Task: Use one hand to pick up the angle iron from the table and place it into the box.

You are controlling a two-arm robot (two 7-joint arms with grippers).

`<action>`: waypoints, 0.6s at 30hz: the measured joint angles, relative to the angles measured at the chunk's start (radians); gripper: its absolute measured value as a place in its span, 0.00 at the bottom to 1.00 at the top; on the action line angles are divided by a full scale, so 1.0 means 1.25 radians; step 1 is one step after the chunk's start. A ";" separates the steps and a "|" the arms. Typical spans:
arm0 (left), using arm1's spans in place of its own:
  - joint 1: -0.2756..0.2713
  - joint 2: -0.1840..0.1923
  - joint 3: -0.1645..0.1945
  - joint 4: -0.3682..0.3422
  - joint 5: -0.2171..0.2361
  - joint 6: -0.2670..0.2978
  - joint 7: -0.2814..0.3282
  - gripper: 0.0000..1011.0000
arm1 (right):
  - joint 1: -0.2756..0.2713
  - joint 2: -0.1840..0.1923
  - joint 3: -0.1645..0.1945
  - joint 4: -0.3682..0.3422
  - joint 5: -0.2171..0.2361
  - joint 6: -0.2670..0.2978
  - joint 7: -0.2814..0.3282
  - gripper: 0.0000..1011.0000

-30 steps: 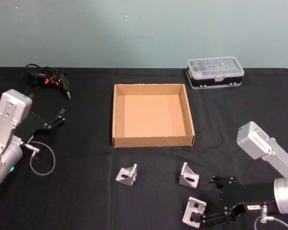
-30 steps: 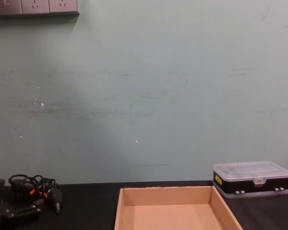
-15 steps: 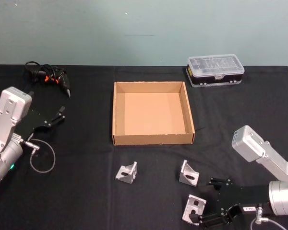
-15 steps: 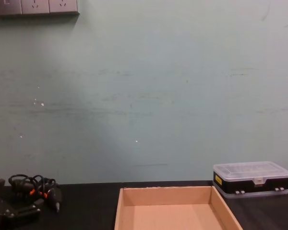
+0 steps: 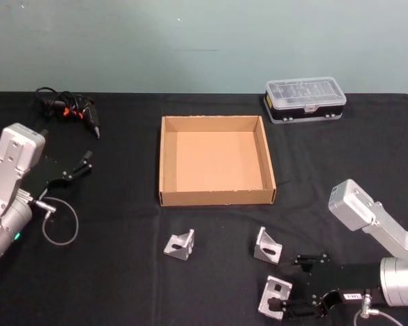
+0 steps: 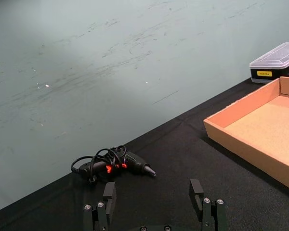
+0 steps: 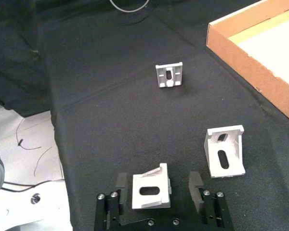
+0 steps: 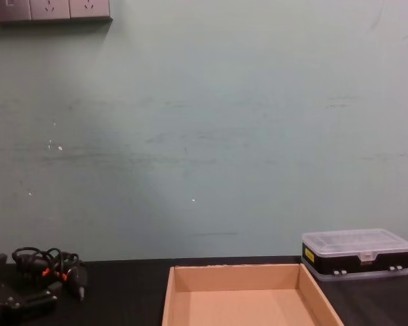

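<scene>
Three silver angle irons lie on the black table (image 5: 122, 272) in front of the tan box (image 5: 164, 163): one at the left (image 5: 180, 244), one in the middle (image 5: 267, 246), one nearest me (image 5: 275, 297). My right gripper (image 5: 290, 288) is low at the table's front right, open, its fingers standing either side of the nearest angle iron (image 7: 151, 192) with small gaps. The other two irons (image 7: 169, 76) (image 7: 225, 151) and a box corner (image 7: 250, 57) lie beyond it. My left gripper (image 5: 78, 166) is parked at the left, open and empty (image 6: 153, 192).
A clear-lidded plastic case (image 5: 304, 100) sits at the back right, behind the box. A black tool with coiled cable (image 5: 68, 109) lies at the back left, near the left gripper. A loose cable loop (image 5: 60, 227) hangs by the left arm.
My right gripper has slid a little to the left and lower, bringing its fingers around the nearest angle iron. The left arm has barely moved.
</scene>
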 joint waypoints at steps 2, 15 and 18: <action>0.000 0.000 0.000 0.000 0.000 0.000 0.000 0.99 | -0.002 0.000 0.002 -0.001 0.000 -0.001 -0.001 0.79; 0.000 0.000 0.000 0.000 0.000 0.000 0.000 0.99 | -0.007 -0.004 0.006 0.002 -0.001 -0.012 -0.002 0.36; 0.000 0.000 0.000 0.000 0.000 0.000 0.000 0.99 | -0.009 -0.004 0.006 0.002 -0.003 -0.014 -0.001 0.27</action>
